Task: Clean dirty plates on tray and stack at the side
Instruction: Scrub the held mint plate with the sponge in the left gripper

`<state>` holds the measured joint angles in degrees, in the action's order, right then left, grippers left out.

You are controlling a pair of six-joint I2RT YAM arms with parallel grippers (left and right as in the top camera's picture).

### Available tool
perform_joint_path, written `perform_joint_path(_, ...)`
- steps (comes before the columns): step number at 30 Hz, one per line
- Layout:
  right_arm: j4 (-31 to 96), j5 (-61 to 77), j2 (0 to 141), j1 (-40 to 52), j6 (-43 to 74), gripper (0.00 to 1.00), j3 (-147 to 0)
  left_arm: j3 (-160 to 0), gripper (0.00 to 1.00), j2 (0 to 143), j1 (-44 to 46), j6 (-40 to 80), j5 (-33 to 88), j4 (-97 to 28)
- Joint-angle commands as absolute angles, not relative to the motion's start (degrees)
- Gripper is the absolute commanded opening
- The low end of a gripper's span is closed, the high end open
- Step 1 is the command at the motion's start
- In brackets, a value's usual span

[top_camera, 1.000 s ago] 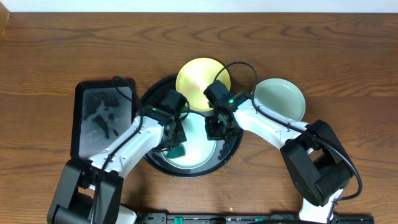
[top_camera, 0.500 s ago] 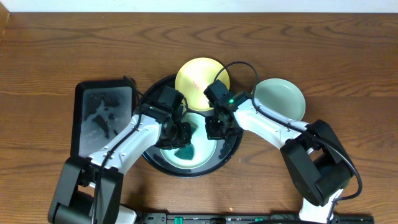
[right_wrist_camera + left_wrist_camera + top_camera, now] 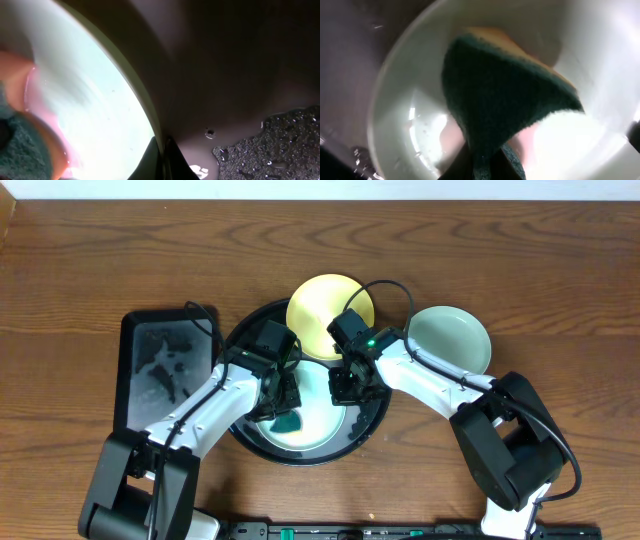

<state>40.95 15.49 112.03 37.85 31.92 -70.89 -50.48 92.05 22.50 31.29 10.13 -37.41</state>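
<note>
Mint-teal plate [image 3: 318,418] inside the wet round tray [image 3: 372,430], pinched at its right rim by the right gripper [image 3: 345,390]. Green sponge [image 3: 287,423] clamped in the left gripper [image 3: 283,402], pressed on that plate. Yellow plate [image 3: 322,300] overlapping the tray's far rim; second mint plate [image 3: 452,335] to the right on the wooden surface [image 3: 500,250].

Rough green sponge [image 3: 505,100] on a glossy wet plate [image 3: 410,130]; grainy wooden table [image 3: 500,260].

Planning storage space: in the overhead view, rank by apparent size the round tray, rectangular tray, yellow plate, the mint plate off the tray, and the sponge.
Largest to smallest:
1. round tray
2. rectangular tray
3. yellow plate and mint plate: alike, so tied (the right arm hides part of the yellow one)
4. sponge
</note>
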Motion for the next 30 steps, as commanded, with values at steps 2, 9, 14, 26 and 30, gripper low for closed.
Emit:
perform_joint_path(2,40.93,13.58,112.64,36.8,32.71,0.01,-71.4,-49.93,0.08,93.14,21.98,14.28,22.81,-34.7)
perform_joint_path(9,40.95,13.61,112.64,36.8,32.71,0.01,-71.4,-49.93,0.08,93.14,21.93,5.82,24.8,-30.63)
perform_joint_path(14,41.08,13.61,112.64,36.8,32.71,0.01,-71.4,-49.93,0.08,93.19,21.91,12.64,13.04,-29.67)
perform_joint_path(26,40.88,13.61,112.64,36.8,32.71,0.01,-71.4,-49.93,0.07,93.38,22.09,38.44,-4.58,-39.94)
perform_joint_path(30,40.88,13.61,112.64,36.8,32.71,0.01,-71.4,-49.93,0.08,93.38,22.09,32.4,3.6,-41.52)
